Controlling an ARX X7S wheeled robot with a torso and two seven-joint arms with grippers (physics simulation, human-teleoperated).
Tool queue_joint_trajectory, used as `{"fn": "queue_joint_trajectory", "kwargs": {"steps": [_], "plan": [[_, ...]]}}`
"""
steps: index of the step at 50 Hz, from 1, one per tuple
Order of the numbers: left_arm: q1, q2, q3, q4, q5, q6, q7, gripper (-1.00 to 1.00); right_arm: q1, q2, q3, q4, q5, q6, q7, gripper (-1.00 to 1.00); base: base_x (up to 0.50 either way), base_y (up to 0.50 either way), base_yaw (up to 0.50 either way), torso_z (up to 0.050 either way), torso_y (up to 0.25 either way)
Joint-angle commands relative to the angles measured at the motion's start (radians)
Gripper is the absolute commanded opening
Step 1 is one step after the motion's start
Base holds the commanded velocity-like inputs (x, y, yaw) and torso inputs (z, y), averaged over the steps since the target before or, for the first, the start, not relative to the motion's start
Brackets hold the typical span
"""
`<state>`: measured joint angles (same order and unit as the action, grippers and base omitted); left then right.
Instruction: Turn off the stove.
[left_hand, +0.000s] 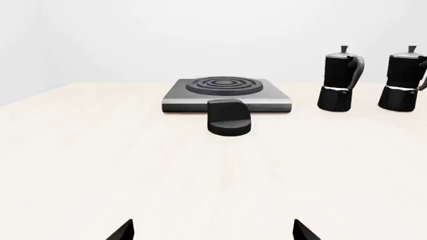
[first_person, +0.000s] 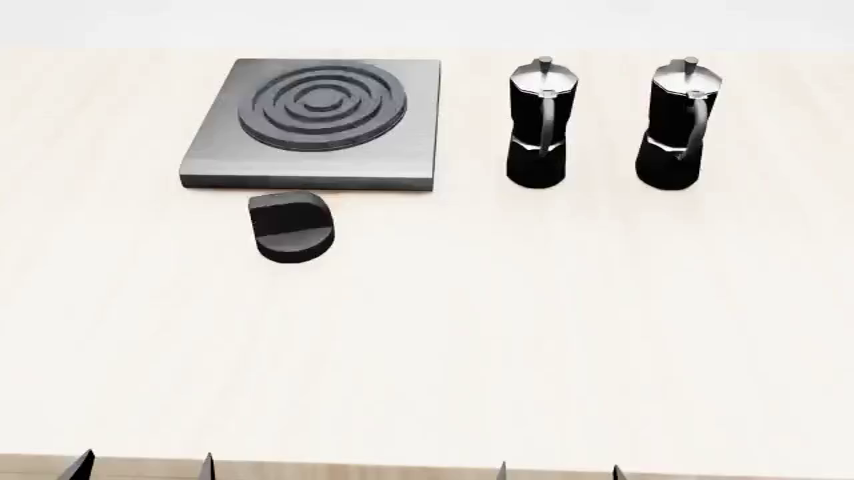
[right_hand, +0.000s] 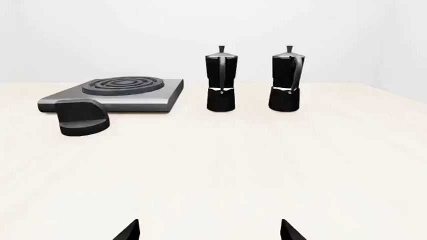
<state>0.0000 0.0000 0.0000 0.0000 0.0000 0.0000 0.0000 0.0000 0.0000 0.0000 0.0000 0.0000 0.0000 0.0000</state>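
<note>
A: What sits nearest?

B: Both grippers at the near table edge, the left gripper (first_person: 143, 466) and right gripper (first_person: 558, 470), each spread wide and holding nothing.

A: And beyond them?

B: Bare table (first_person: 534, 330), then the black knob (first_person: 294, 227), just in front of the stove (first_person: 320, 122). Two moka pots (first_person: 541, 122) stand upright beside the stove, to its right.
</note>
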Motion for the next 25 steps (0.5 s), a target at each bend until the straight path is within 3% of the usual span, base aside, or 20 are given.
{"fn": "queue_joint_trajectory", "kwargs": {"steps": [1,21,22,25], "plan": [[-0.001,-0.016,0.017,0.002,-0.017,-0.001,-0.018,1.0,0.0,0.015,-0.019,0.0,0.015,-0.001,0.021,1.0,0.0,0.0,0.0,0.0,0.0],[-0.003,-0.059,0.072,0.004,-0.043,-0.025,-0.083,1.0,-0.002,0.058,-0.071,-0.006,0.058,-0.009,0.074,1.0,0.0,0.0,0.0,0.0,0.0],[-0.001,-0.009,0.013,0.0,0.005,0.0,-0.026,1.0,0.003,0.019,-0.028,0.019,-0.015,-0.046,0.064,1.0,0.0,0.0,0.0,0.0,0.0],[-0.026,-0.02,0.009,-0.044,-0.041,-0.028,-0.031,1.0,0.018,0.028,-0.04,0.051,0.016,-0.012,0.063,1.0,0.0,0.0,0.0,0.0,0.0]]}}
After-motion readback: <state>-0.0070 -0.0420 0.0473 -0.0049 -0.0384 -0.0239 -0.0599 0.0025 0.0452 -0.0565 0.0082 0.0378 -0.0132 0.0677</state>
